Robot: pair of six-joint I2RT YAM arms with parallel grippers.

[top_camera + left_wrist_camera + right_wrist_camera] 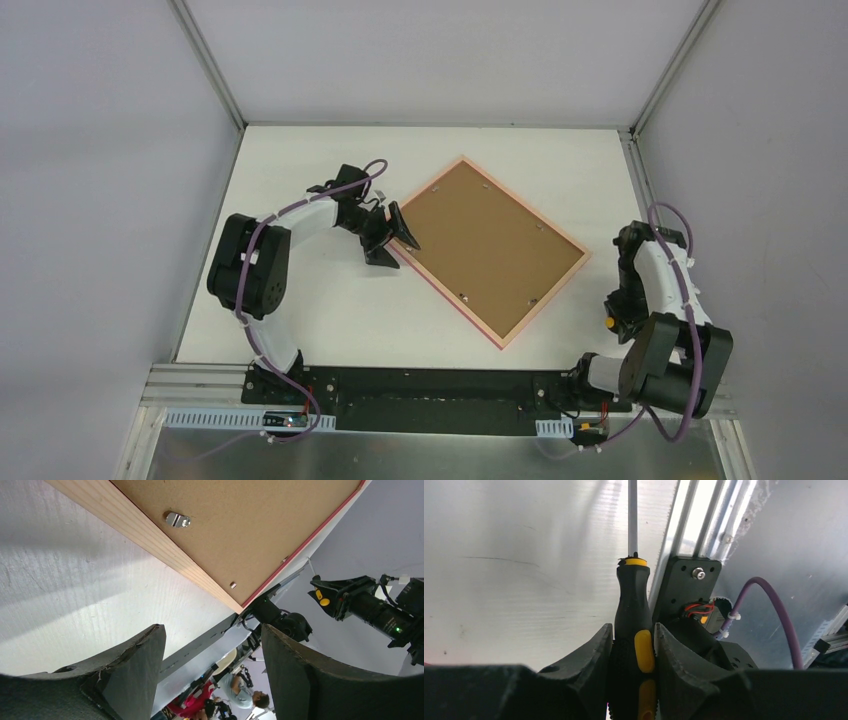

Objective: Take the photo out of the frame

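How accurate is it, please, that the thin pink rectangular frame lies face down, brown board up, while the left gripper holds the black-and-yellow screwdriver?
Wrong arm: the right gripper holds the black-and-yellow screwdriver, as the right wrist view shows; the left gripper is open and empty. The thin pink rectangular frame does lie face down, brown board up.
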